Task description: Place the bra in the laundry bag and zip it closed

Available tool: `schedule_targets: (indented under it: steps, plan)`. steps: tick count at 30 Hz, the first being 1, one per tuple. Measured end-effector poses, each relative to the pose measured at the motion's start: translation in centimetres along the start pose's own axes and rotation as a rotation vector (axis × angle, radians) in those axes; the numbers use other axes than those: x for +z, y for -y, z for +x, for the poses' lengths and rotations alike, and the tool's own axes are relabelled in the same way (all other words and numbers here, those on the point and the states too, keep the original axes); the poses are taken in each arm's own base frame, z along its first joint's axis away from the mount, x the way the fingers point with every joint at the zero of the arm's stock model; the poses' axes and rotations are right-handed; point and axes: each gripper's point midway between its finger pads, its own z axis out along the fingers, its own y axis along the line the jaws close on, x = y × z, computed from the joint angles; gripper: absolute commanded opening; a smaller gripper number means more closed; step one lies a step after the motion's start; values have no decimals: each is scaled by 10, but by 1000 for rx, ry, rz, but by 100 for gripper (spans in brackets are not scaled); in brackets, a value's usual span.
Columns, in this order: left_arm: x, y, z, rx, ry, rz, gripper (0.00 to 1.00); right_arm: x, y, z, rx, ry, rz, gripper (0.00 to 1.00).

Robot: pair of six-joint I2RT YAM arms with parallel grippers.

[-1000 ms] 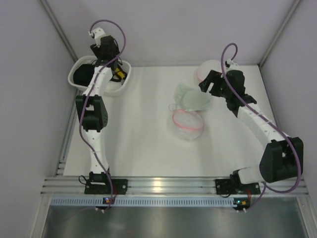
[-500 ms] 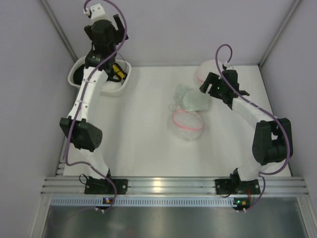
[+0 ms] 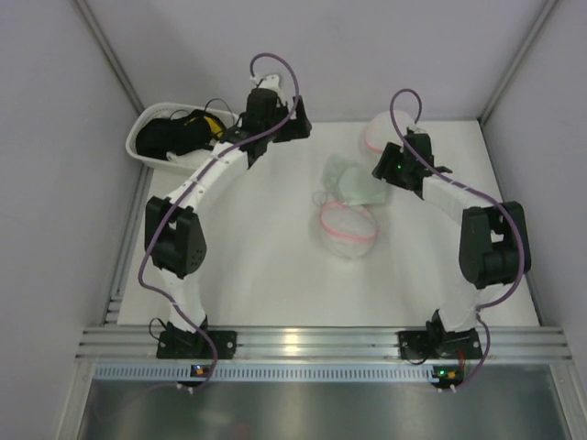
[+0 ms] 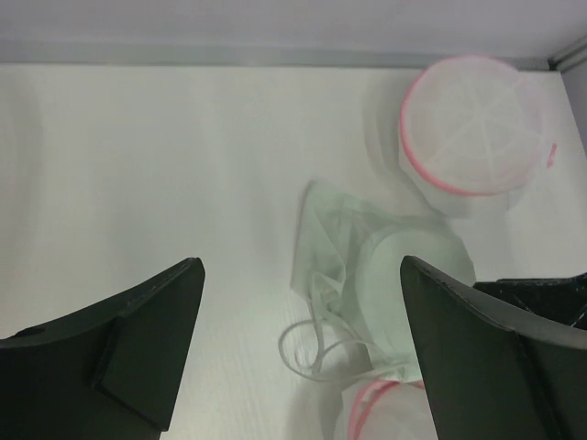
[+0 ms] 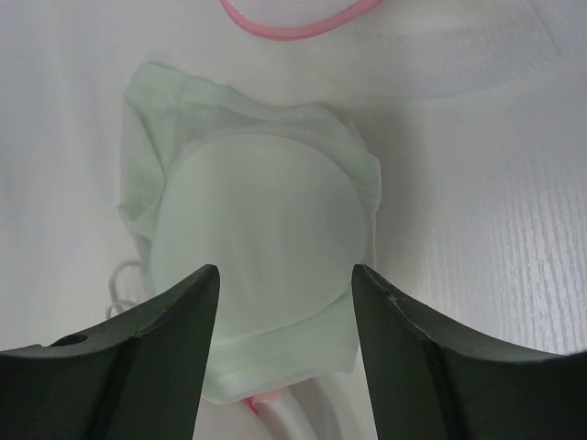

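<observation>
Look at the right hand (image 5: 284, 275): partly open, holding nothing, hanging right over the bra (image 5: 257, 229). Look at the left hand (image 4: 301, 268) too: wide open, empty, up in the air, off to the bra's left and toward the back. Find the bra lying on the white table (image 3: 248, 266), pale green-white, round cup facing up, edge touching the laundry bag (image 3: 347, 243). See the thin strap loops (image 4: 307, 353) spilling out on one side. Spot another round mesh bag (image 4: 472, 119) with a pink rim near the back wall, apart from the bra.

Seems to be the pick-up step, with the bra not in the bag yet.

To do it well:
- Come straight down with one finger on each side of the cup, or at a folded edge.
- Pinch the soft cloth, not just a thin strap.
- Squeeze gently but firmly, to stop any slipping.
- Keep clear of the pink zipper ring, so as not to drag the bag along.
- Lift slowly and watch for loose hanging straps.
- Use the left hand to hold the bag's mouth open.
</observation>
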Motion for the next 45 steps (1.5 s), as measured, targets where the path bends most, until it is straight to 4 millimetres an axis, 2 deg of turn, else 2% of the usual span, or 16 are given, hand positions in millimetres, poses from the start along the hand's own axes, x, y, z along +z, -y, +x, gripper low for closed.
schedule_targets:
  steps: [5, 8, 12, 18, 20, 23, 24, 25, 26, 31, 37, 39, 40, 43, 45]
  plan:
    - [30, 14, 74, -51, -166, 66, 93, 14, 11, 19, 2, -54, 28, 62]
    - [39, 28, 99, -77, -218, 115, 92, 19, 20, 32, 1, -95, 59, 62]
    - [48, 45, 120, -111, -259, 170, 91, 19, 26, 32, -6, -90, 88, 61]
    - [65, 53, 169, -143, -346, 178, 89, 20, 28, 35, -8, -97, 98, 60]
    - [70, 54, 188, -146, -381, 182, 89, 21, 29, 35, -9, -99, 99, 54]
    - [74, 57, 208, -144, -421, 196, 88, 21, 29, 37, -13, -101, 98, 34]
    - [75, 57, 215, -146, -433, 198, 88, 21, 30, 38, -12, -103, 99, 17]
    - [77, 57, 222, -148, -447, 201, 88, 21, 30, 38, -19, -104, 99, 8]
    - [78, 57, 226, -150, -455, 201, 88, 21, 30, 38, -15, -104, 98, 0]
    - [81, 60, 244, -170, -490, 214, 86, 20, 30, 45, -17, -107, 80, 0]
    - [86, 66, 241, -197, -476, 238, 78, 8, 18, 44, -14, -81, 2, 0]
    - [86, 70, 238, -212, -473, 248, 67, 3, 10, 36, -16, -53, -36, 0]
    - [86, 72, 235, -217, -465, 257, 55, 0, 5, 31, -17, -35, -55, 0]
    - [87, 78, 230, -229, -451, 286, 40, -6, -6, 19, -21, 9, -102, 0]
    - [86, 81, 229, -238, -451, 299, 26, -7, -12, 13, -24, 29, -131, 0]
